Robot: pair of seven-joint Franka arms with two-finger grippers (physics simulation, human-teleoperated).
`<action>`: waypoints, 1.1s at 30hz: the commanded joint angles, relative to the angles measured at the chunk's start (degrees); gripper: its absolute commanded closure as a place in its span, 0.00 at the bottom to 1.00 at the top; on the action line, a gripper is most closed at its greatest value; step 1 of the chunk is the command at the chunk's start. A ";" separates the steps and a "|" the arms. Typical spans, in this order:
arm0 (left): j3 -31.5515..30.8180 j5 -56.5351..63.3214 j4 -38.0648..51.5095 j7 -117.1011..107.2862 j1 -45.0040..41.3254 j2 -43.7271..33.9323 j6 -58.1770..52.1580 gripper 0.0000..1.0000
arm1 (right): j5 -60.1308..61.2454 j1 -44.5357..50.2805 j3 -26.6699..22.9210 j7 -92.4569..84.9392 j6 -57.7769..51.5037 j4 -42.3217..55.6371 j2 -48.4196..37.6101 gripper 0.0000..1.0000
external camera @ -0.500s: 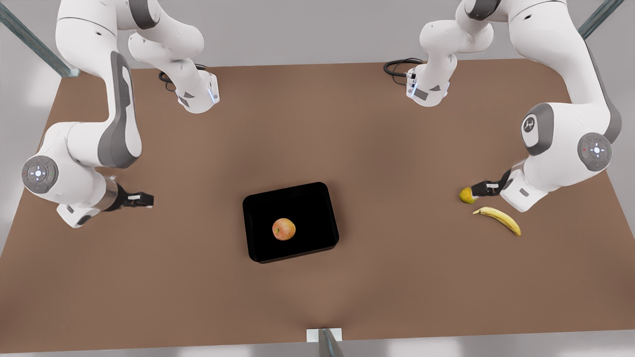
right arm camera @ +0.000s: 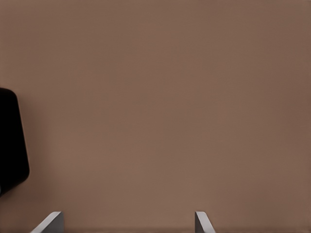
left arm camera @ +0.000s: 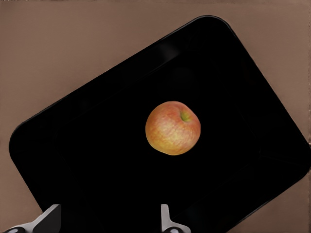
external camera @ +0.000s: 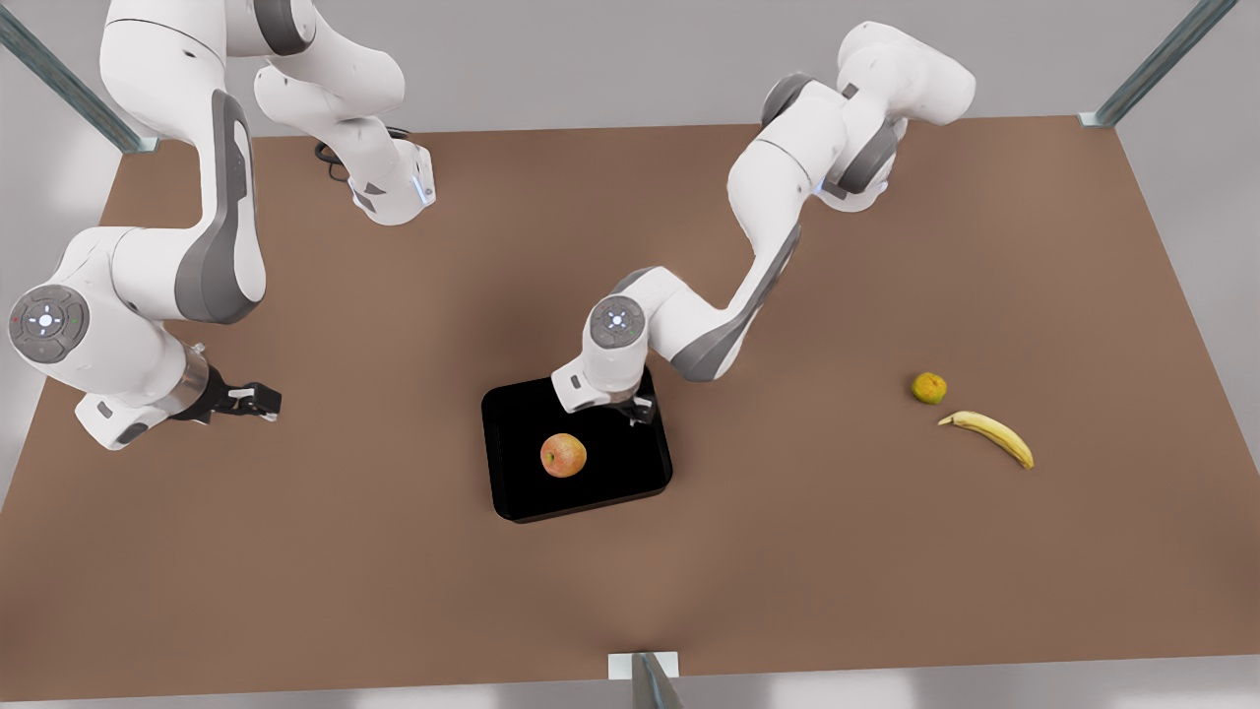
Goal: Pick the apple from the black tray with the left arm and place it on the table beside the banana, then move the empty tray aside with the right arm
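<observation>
The reddish-orange apple lies near the middle of the glossy black tray, which rests on the brown table. My left gripper hangs open over the tray's far right part, short of the apple, with nothing between its fingers. The yellow banana lies far off at the front view's right. At the front view's left, my right gripper waits open above bare table, and its wrist view catches a corner of the tray.
A small yellow-green round fruit sits just behind the banana's tip. Both arm bases and their cables stand at the table's far edge. A metal post rises at the near edge's middle.
The left arm has swung from beside the banana and small fruit over to the tray's far right part. The right arm has drawn slightly toward the front view's left.
</observation>
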 commanded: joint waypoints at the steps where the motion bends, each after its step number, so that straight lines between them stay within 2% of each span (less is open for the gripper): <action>1: 0.14 1.66 1.73 -41.87 -1.63 2.06 13.88 0.00 | 0.00 -0.01 -0.03 -0.37 -0.20 0.03 -0.06 0.00; 8: 3.13 6.32 1.82 -41.52 -3.91 7.76 30.48 0.00 | 0.00 -0.10 -0.03 -0.37 -0.20 0.03 -0.06 0.00; 11: 5.33 7.55 1.82 -40.11 -4.97 8.56 30.93 0.00 | 0.00 -0.10 -0.03 -0.37 -0.20 0.03 -0.06 0.00; 33: 7.35 9.66 1.82 -38.97 -6.02 12.69 33.39 0.00 | 0.08 -0.19 -0.03 -0.37 -0.20 0.03 -0.06 0.00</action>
